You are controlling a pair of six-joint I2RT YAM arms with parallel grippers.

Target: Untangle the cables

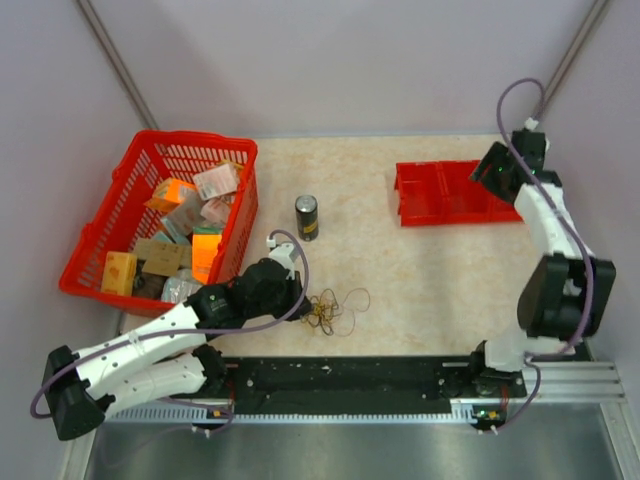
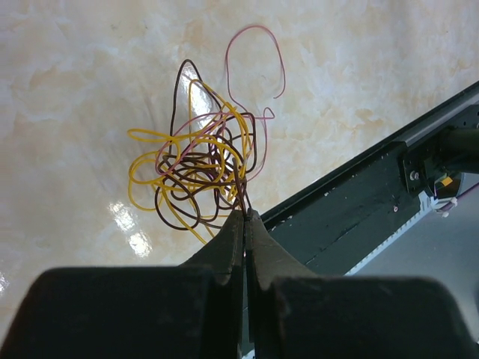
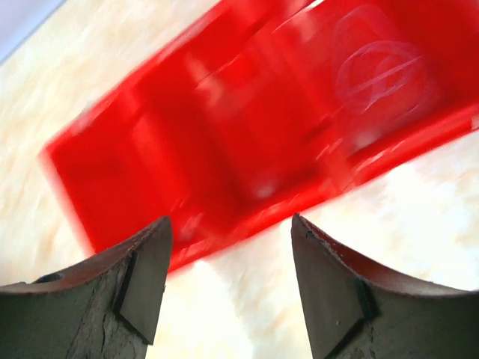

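Two white-and-black arms with lilac cabling.
The left arm (image 1: 130,350) and right arm (image 1: 548,215) have white link shells and black joint housings, and a thin lilac cable (image 1: 521,83) runs along each. The left claw (image 2: 245,215) has matte black, tapered fingers. The right claw (image 3: 230,232) has worn dark fingers with grey inner pads (image 3: 142,293).

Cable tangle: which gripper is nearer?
Left. The left gripper is shut on the cables at their near edge; right gripper hangs open by the red tray, far to the right.
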